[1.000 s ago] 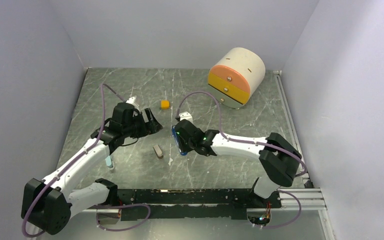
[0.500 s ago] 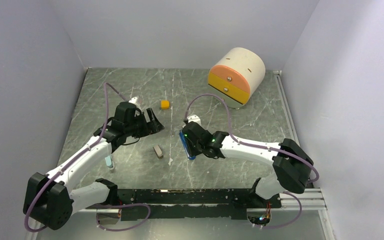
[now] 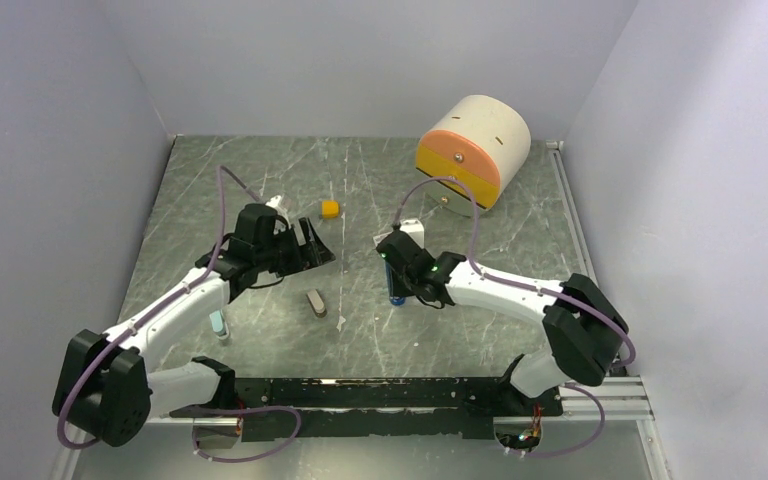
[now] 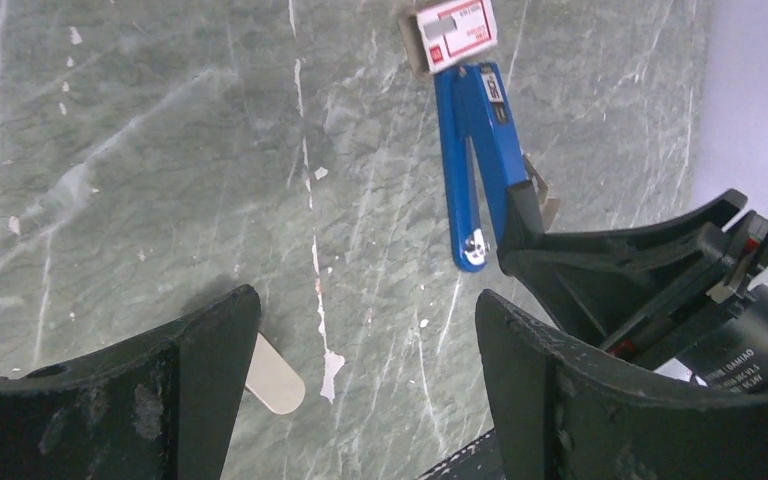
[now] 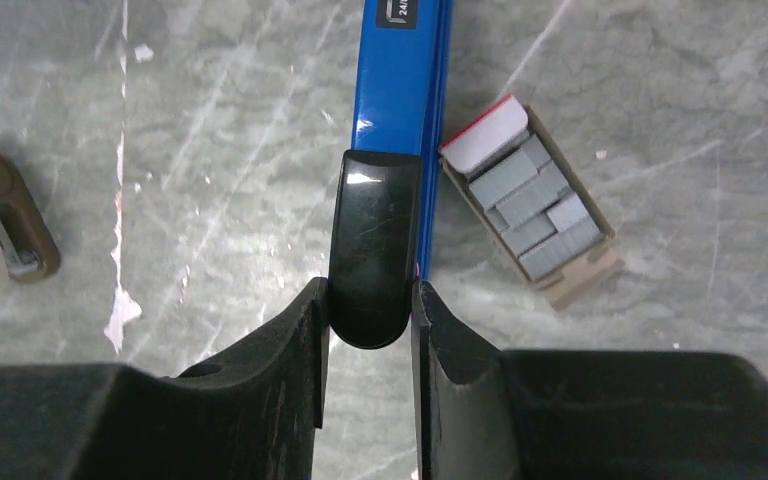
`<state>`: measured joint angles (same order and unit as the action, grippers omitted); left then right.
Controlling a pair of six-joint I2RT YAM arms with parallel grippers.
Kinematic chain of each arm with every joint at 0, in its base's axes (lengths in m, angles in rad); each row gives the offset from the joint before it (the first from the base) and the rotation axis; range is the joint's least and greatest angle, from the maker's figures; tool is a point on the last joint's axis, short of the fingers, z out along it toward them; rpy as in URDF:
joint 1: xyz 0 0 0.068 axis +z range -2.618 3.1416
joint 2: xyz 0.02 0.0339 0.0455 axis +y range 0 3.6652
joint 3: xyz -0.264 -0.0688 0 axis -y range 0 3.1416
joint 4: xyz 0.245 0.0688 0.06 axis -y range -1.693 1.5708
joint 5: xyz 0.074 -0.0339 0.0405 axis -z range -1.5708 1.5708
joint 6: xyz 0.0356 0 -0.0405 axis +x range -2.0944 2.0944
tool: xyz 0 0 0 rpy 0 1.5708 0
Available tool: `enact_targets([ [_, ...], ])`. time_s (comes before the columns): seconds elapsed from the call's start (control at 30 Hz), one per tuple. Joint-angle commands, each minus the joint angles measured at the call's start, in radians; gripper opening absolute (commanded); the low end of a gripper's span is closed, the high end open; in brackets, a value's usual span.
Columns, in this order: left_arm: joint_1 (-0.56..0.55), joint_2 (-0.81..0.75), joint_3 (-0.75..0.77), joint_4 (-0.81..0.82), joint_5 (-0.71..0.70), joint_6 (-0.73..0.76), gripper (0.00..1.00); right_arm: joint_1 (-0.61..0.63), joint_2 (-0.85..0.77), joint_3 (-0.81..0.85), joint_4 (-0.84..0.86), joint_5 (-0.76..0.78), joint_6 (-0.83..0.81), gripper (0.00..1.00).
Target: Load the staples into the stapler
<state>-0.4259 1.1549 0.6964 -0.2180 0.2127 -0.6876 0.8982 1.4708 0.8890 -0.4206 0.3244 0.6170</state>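
The blue stapler point(image 5: 400, 80) lies on the marble table, its black front end clamped between my right gripper's point(image 5: 368, 300) fingers. It also shows in the left wrist view point(image 4: 478, 140) and as a blue tip in the top view point(image 3: 396, 297). The staples point(image 5: 535, 210), silver-grey ribbed blocks, lie in an open cardboard tray with a red-and-white sleeve point(image 5: 485, 135) just right of the stapler. My left gripper point(image 3: 312, 245) is open and empty, hovering left of the stapler; its jaws stand wide apart in its wrist view point(image 4: 360, 400).
A small brown-and-beige tool point(image 3: 315, 302) lies between the arms, also in the right wrist view point(image 5: 0, 215). An orange-yellow block point(image 3: 330, 208) sits farther back. A round drawer unit point(image 3: 472, 150) stands at the back right. A pale blue item point(image 3: 218, 323) lies under the left arm.
My right gripper has moved right and slightly back, dragging and turning the stapler with it. My left gripper has shifted a little to the right, still open.
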Motion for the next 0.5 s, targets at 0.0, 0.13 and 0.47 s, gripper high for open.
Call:
enact_targets([
  [0.0, 0.006, 0.019, -0.008, 0.062, 0.061, -0.012, 0.83, -0.014, 0.026, 0.033, 0.173, -0.034, -0.025, 0.11],
  [0.13, 0.004, 0.037, -0.012, 0.082, 0.103, -0.015, 0.83, -0.014, 0.05, 0.071, 0.183, -0.09, -0.036, 0.11],
  [0.47, -0.07, 0.163, -0.022, 0.202, 0.186, -0.066, 0.74, -0.02, -0.006, 0.035, 0.161, -0.2, 0.042, 0.1],
])
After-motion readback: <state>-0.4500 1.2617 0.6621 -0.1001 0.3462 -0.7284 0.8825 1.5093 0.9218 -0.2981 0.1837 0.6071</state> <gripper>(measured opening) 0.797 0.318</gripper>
